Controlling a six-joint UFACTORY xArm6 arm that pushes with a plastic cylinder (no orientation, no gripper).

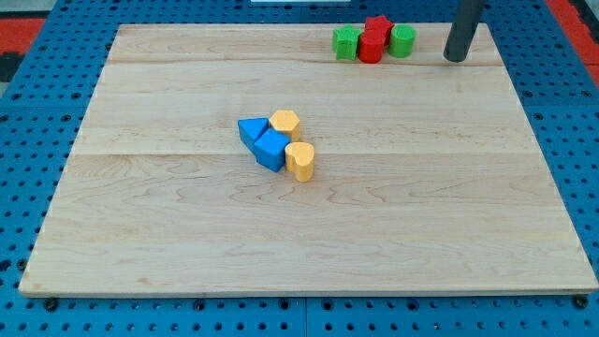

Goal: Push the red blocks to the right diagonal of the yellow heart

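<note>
My tip (455, 58) (no pincer fitted, so no open/closed state) at worktop (168, 243) top edge near top right corner; red pair lies to view's left of it, green cylinder (402, 39) between

Count: two red blocks (374, 39), two green, two blue (262, 140), two yellow

Yellow heart (299, 160) mid-worktop, well apart from reds

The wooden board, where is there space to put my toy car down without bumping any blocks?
Lots of bare board lies along the view's bottom and left, and to the right of the yellow heart. The middle is crowded: two blue blocks and the yellow hexagon huddle there. The top right is crowded too, with two green blocks, red blocks and my tip.
</note>
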